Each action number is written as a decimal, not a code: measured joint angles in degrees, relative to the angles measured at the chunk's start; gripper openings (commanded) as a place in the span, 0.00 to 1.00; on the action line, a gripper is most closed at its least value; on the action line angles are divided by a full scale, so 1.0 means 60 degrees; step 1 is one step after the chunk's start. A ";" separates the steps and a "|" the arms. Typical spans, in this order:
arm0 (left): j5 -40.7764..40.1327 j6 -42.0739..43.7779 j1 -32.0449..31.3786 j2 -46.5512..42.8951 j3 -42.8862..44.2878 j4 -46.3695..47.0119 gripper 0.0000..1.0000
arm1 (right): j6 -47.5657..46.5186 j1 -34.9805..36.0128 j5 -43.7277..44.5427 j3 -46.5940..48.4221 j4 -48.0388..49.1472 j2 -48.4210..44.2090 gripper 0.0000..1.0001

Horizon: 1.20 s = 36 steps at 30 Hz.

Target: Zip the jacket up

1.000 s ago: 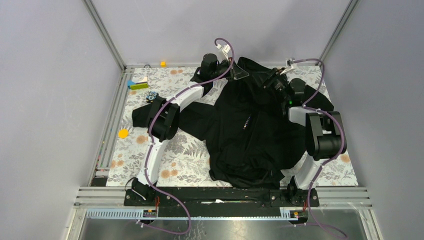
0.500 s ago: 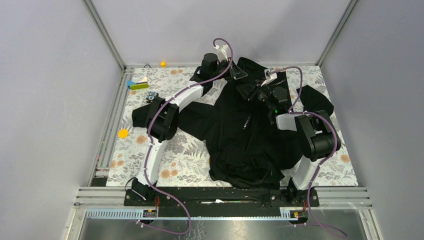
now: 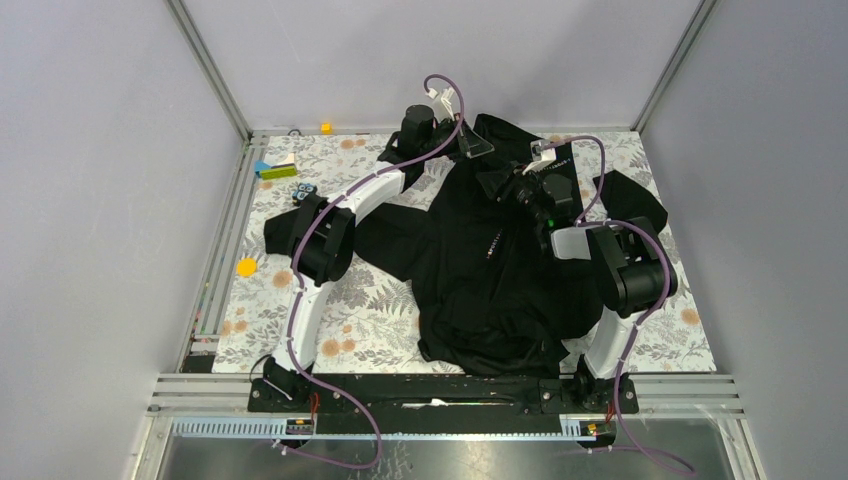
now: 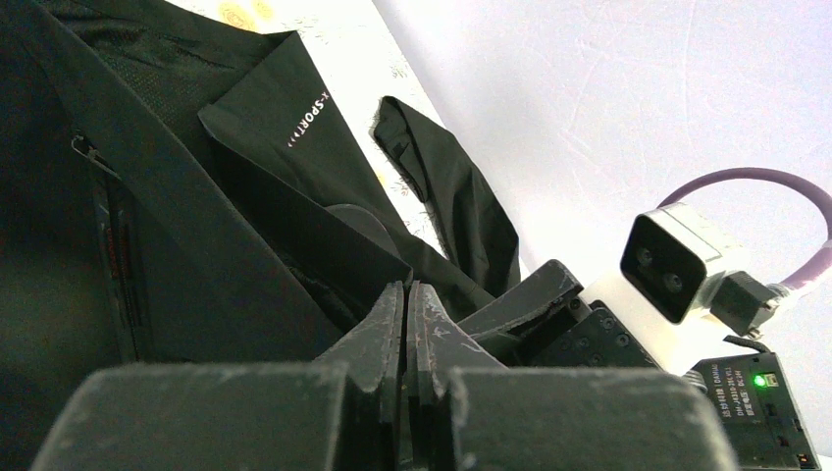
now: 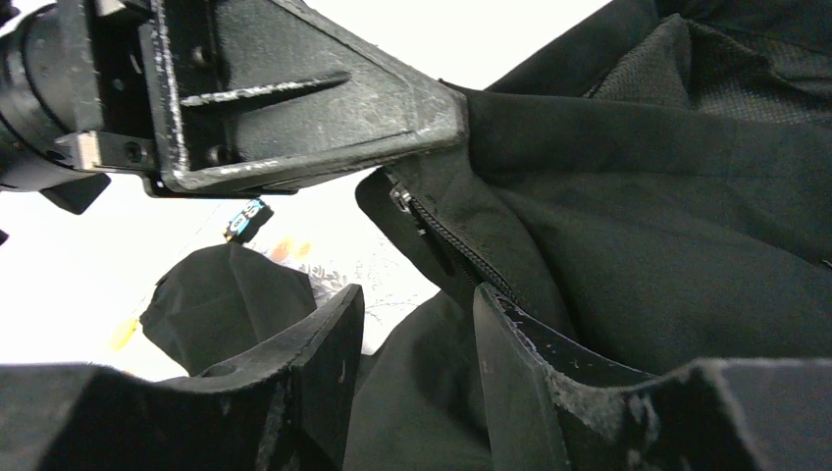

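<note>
Black soft fabric jacket [image 3: 480,270], long-sleeved and by far the largest item, lies spread over the middle and right of the floral-patterned table [image 3: 370,310]. Its collar end is at the far side and its hem is at the near edge between the two arm bases. One sleeve runs left under the left arm, and the other is bunched at the far right.

Left pincer [image 3: 472,148] is at the far collar area. Its fingers [image 4: 388,324] are pressed together, and in the right wrist view its tip [image 5: 456,98] pinches the jacket's front edge just above the top of the dark zipper track [image 5: 442,235].

Right pincer [image 5: 412,304] is just right of the left one, over the upper chest. Its jaws are spread, and jacket cloth shows in the gap. Whether the fingers touch the cloth cannot be told.

A yellow disc [image 3: 246,267], a green block [image 3: 277,171] and a small orange cube [image 3: 326,127] lie at the left and far left, well apart from the jacket.
</note>
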 measured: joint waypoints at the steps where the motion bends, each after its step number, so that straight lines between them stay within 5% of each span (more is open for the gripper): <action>1: 0.0000 -0.0004 0.0000 0.0000 0.0000 0.0000 0.00 | -0.0018 0.0000 0.0025 0.0000 0.0033 0.0029 0.49; 36: 0.0007 -0.0142 0.0000 -0.0004 0.0000 0.0215 0.00 | -0.0226 0.0000 0.0084 0.0765 0.1111 0.0911 0.31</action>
